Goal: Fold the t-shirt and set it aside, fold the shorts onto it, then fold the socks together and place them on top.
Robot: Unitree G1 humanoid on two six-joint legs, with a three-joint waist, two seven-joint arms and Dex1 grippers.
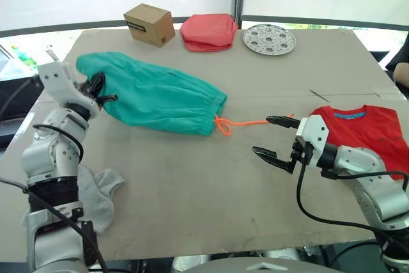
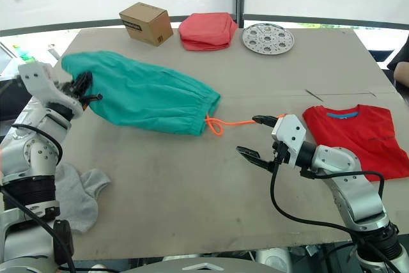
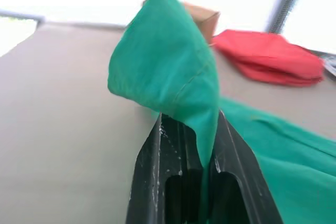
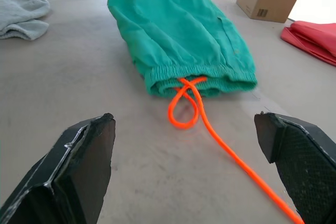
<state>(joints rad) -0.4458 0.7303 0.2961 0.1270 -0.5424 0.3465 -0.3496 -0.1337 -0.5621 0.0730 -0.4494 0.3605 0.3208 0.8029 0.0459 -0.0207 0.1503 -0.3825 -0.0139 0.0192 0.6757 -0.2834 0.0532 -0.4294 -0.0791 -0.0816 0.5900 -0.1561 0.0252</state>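
1. Near the desk's left edge, my left gripper [image 1: 97,91] is clenched on the leg end of the shorts [image 1: 156,97], which lie across the middle-left.
2. My right gripper [image 1: 273,137] hangs wide open just short of the waistband, straddling the orange drawstring [image 1: 246,123].
3. I should pinch waistband cloth, not cord, then fold evenly.
4. The t-shirt [image 1: 367,129] waits folded by the right edge; the socks [image 1: 96,196] lie at the front-left corner.

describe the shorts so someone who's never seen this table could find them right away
On the brown table, look at the robot's left half, in front of the cardboard box. The shorts lie there, one end pinched in the left tool. They are the sole teal-green cloth, with an orange drawstring trailing from the gathered waistband.
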